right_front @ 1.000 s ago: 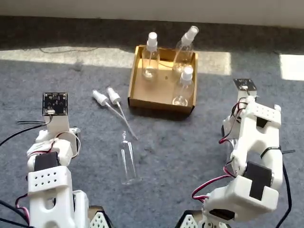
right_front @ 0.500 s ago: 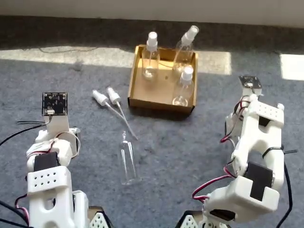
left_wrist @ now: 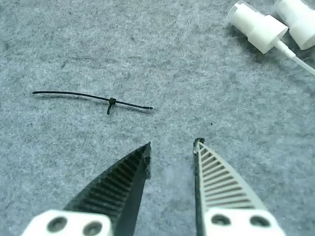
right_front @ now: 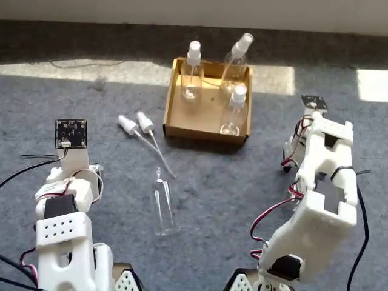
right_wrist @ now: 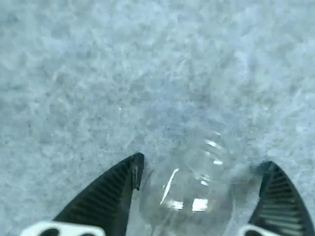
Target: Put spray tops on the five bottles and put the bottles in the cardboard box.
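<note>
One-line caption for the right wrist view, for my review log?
Right gripper, jaws open, on either side of a clear bottle on the grey carpet.

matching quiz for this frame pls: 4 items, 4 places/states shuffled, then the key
Items
1. three capped bottles
2. two loose spray tops
3. topless bottle
4. clear bottle in the right wrist view

Places/states
A. inside the open right gripper
B. standing in the cardboard box
C. lying on its side on the carpet
D. on the carpet beside the box, tubes trailing

Pairs: 1-B, 2-D, 3-C, 4-A
</note>
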